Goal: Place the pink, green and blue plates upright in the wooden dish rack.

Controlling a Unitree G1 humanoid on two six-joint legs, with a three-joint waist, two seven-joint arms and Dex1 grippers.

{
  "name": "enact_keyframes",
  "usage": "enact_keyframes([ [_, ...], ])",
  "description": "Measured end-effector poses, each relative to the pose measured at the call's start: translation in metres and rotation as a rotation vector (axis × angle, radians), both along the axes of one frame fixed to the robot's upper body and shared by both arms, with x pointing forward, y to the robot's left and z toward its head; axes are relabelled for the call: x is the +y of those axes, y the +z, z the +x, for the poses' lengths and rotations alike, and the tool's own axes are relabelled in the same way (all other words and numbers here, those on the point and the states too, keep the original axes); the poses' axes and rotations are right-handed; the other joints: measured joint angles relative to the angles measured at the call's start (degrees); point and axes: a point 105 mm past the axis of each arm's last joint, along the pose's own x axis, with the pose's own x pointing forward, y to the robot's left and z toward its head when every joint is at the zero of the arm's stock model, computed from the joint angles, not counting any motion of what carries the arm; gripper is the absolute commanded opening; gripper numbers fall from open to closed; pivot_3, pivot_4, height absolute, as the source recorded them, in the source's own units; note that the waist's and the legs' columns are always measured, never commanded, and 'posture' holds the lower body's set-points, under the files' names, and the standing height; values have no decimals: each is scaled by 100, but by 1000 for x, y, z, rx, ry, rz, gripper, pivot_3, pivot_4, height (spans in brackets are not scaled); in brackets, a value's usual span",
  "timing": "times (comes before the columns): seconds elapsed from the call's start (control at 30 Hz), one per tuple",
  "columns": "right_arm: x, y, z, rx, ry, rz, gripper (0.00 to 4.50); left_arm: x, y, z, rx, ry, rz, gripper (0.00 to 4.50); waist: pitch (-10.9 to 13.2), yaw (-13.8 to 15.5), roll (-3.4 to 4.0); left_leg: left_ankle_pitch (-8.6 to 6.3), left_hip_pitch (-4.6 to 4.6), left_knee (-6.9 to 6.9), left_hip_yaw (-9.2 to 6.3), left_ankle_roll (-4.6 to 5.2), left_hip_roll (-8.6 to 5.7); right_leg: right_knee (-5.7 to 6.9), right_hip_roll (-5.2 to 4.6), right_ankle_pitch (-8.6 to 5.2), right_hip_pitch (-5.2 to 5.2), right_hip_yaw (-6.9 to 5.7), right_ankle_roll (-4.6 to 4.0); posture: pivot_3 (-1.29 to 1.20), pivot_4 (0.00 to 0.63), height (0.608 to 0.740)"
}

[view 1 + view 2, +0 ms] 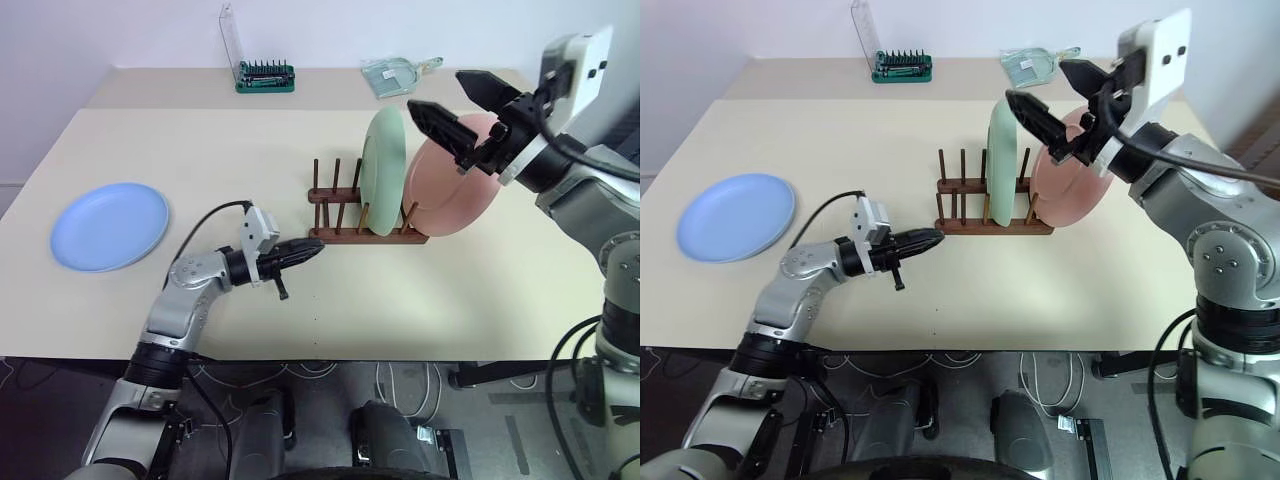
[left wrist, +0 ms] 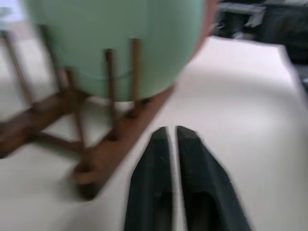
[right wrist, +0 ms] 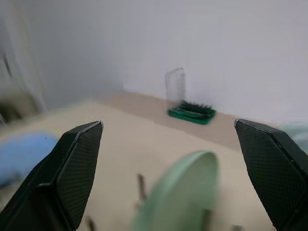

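Head views: blue plate (image 1: 110, 226) flat on table (image 1: 250, 130), far left, well apart from wooden dish rack (image 1: 362, 218). Judged light, rigid, slick; best taken at rim. Round, pale blue, shallow. Green plate (image 1: 383, 157) upright between pegs; pink plate (image 1: 452, 187) leaning at rack's right end. Right gripper (image 1: 456, 108) wide open, empty, above pink plate.

Left wrist view: left gripper (image 2: 171, 133) nearly shut, narrow slit, holding nothing, near rack base.

Right wrist view: green plate (image 3: 185, 192) rim below spread jaws.
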Motion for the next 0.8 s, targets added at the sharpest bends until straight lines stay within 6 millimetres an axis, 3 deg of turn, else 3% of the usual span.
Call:
enact_keyframes([
  [0.07, 14, -4, -1, -51, 35, -112, 4500, 17, 10, 9, -19, 118, -26, 2388, 1, -13, 1, 0, 0, 1, 0, -1, 4, 3, 1, 1, -2, 0, -1, 0, 150, 732],
  [0.2, 46, -27, 0, -126, 120, -328, 4500, 62, 50, 24, -105, 391, -112, 4399, 3, 24, -3, 5, -6, 5, -1, -8, 0, 2, -4, 1, -4, 0, -1, 0, 150, 732],
  [0.33, 66, -34, 4, -210, 177, -442, 4500, 117, 82, 35, -151, 706, -182, 4460, 9, 50, -13, 16, -7, 8, 1, -27, -3, 0, -6, 1, -2, -4, 1, 0, 150, 732],
  [0.43, 80, -43, 7, -248, 229, -505, 4500, 171, 89, 35, -113, 1007, -207, 4460, 10, 34, -16, 17, -6, 7, 1, -29, -3, 1, -5, 1, -2, -4, 1, 0, 150, 732],
  [0.57, 96, -59, 9, -246, 297, -532, 4500, 235, 80, 20, -8, 1410, -176, 4460, 13, 33, -24, 19, -5, 9, 1, -31, -2, 4, -4, 2, -2, -5, 1, 0, 150, 732],
  [0.67, 103, -64, 9, -250, 326, -537, 4500, 277, 71, -3, 89, 1684, -211, 4460, 21, 42, -51, 20, -6, 8, 0, -33, -2, 5, -4, 2, -2, -6, 1, 0, 150, 732],
  [0.8, 107, -68, 12, -251, 339, -539, 4500, 304, 45, -28, 289, 1856, -283, 4460, 18, 51, -67, 20, -4, 9, 0, -35, -4, 4, -7, 2, 2, -9, 1, 0, 150, 732],
])
